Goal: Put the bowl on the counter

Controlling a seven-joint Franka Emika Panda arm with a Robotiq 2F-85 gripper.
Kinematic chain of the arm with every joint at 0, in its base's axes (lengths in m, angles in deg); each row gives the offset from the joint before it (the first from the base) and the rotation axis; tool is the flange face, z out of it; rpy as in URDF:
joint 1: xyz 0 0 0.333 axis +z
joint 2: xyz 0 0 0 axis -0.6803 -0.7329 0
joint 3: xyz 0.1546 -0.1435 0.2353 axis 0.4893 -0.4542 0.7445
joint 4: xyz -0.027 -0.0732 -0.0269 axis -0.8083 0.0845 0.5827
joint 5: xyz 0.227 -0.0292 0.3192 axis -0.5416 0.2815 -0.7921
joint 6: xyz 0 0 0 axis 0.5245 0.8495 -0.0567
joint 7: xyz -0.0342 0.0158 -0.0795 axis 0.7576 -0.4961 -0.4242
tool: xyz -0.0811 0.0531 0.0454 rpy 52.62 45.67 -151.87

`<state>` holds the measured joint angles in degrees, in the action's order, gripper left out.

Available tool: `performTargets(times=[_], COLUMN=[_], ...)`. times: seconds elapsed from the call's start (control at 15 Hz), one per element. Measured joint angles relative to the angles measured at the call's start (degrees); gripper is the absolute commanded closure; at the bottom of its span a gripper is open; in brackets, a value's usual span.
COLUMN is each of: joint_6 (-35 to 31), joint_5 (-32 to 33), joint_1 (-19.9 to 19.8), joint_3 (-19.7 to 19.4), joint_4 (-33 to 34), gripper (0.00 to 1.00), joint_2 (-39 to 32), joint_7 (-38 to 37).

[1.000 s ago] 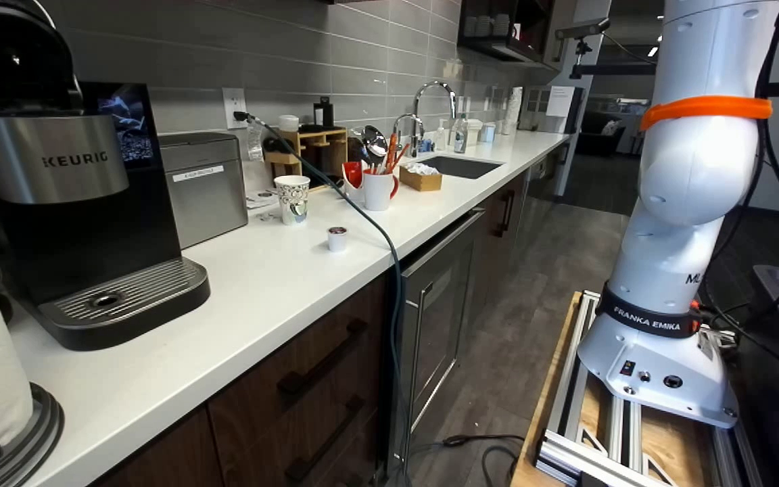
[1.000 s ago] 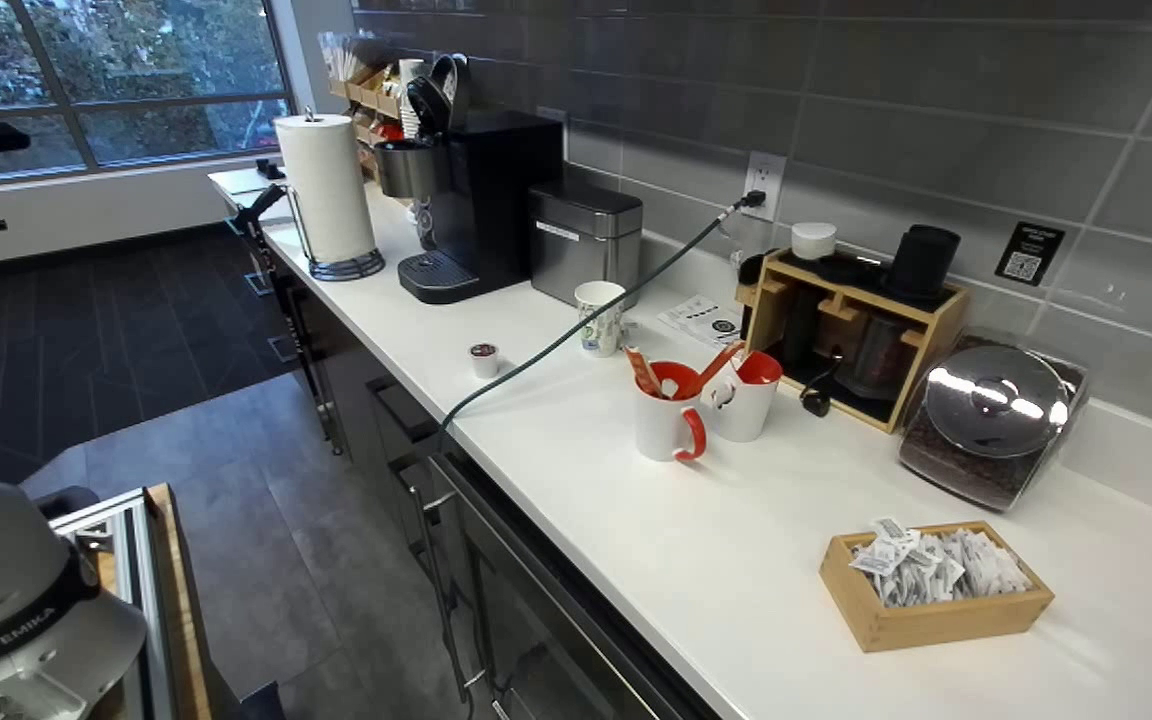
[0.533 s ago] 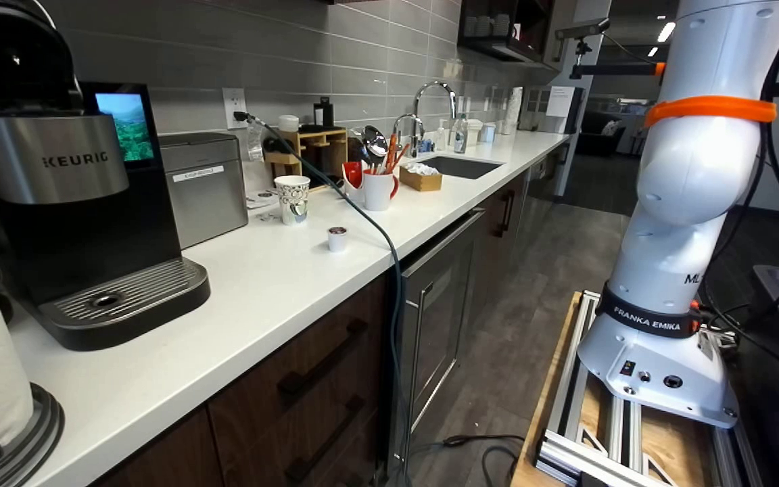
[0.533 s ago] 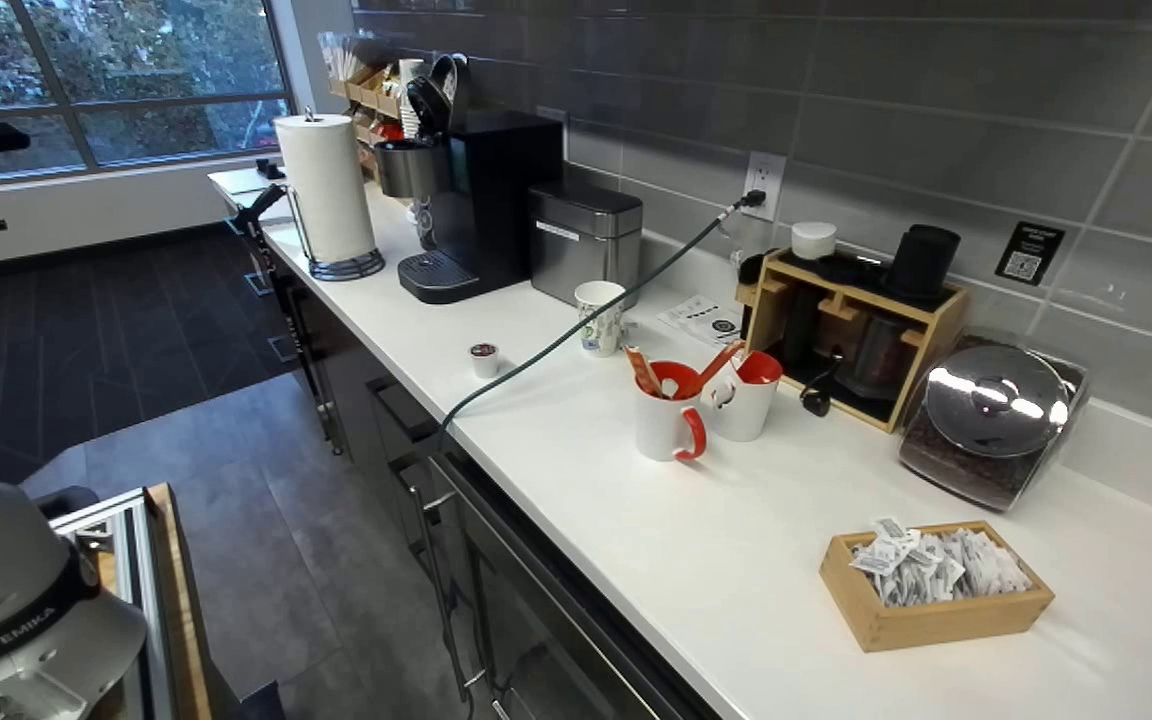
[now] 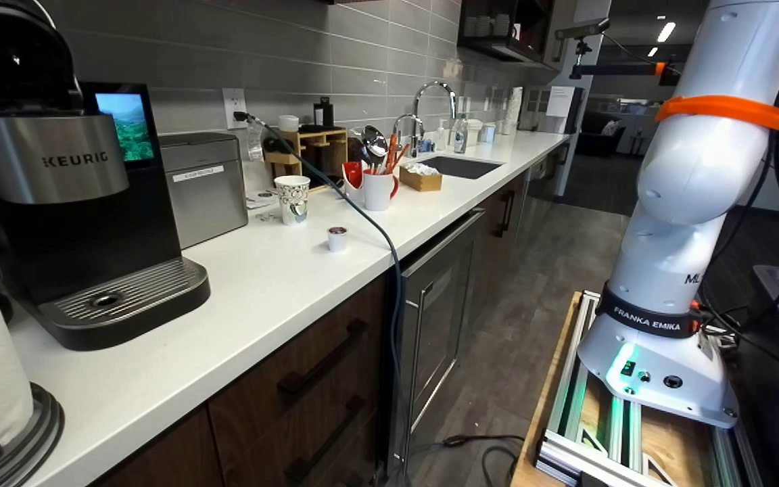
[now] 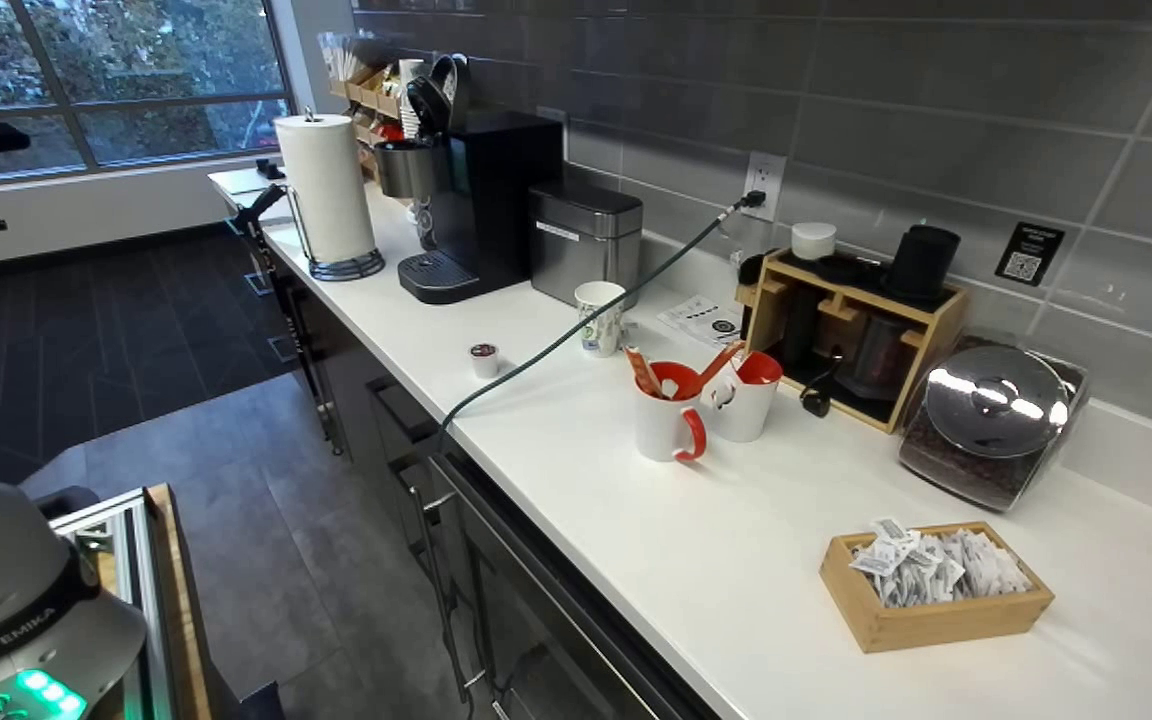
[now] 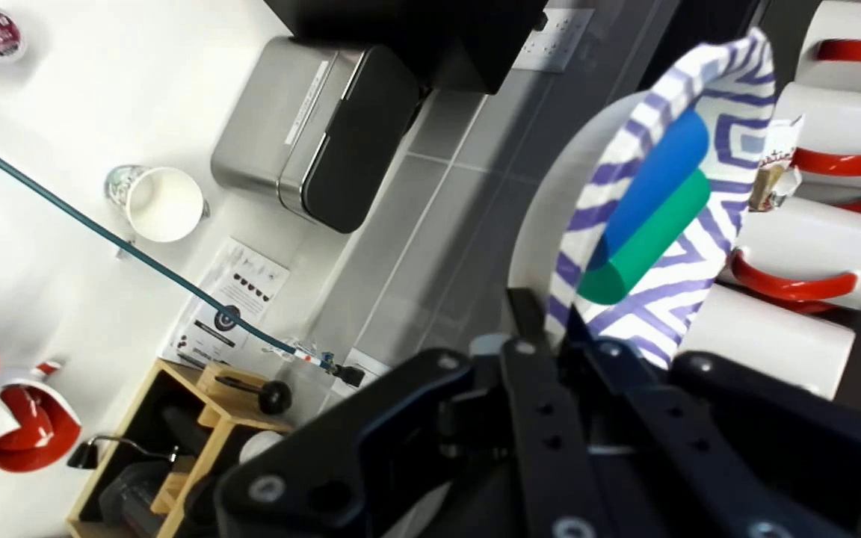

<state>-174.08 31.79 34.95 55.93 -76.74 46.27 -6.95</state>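
Observation:
The bowl [image 7: 692,254] shows in the wrist view. It is white outside with a purple-and-white pattern inside, and it is roughly upright. A blue cylinder [image 7: 658,175] and a green cylinder [image 7: 643,243] lie in it. My gripper [image 7: 548,302] is shut on the bowl's wall, one finger on the outside and one on the inside. Gripper and bowl are out of view in both exterior views. The long white counter [image 5: 254,297] runs over dark cabinets. It also shows in an exterior view [image 6: 576,480] and at the left in the wrist view [image 7: 64,142].
White mugs with red handles [image 7: 812,232] stand close beside the bowl. On the counter are a coffee machine [image 5: 92,203], a steel bin [image 5: 203,182], a paper cup [image 6: 599,320], a coffee pod [image 6: 484,360], mugs [image 6: 666,425] and a wooden packet box [image 6: 936,620]. A cable [image 6: 586,330] crosses it.
In an exterior view the upper arm has leaned to the right. The lights on the arm's base have turned green. The things on the counter have not moved.

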Motion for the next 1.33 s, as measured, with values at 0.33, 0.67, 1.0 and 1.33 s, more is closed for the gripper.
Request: performTargets(times=[0.33,0.67,1.0,1.33], joint_6=[-0.13,-0.33,-5.58,-15.2], joint_5=[0.0,2.15,8.62,9.13], joint_1=[-0.2,-0.19,0.83,2.18], joint_3=[-0.08,0.55,5.1,7.23], joint_4=[-4.54,-5.03,-14.77,-30.57], gripper=[0.93,0.98,0.98,0.98], joint_2=[3.29,3.17,3.95,7.33], joint_7=[-0.7,-0.29,1.51,5.49])
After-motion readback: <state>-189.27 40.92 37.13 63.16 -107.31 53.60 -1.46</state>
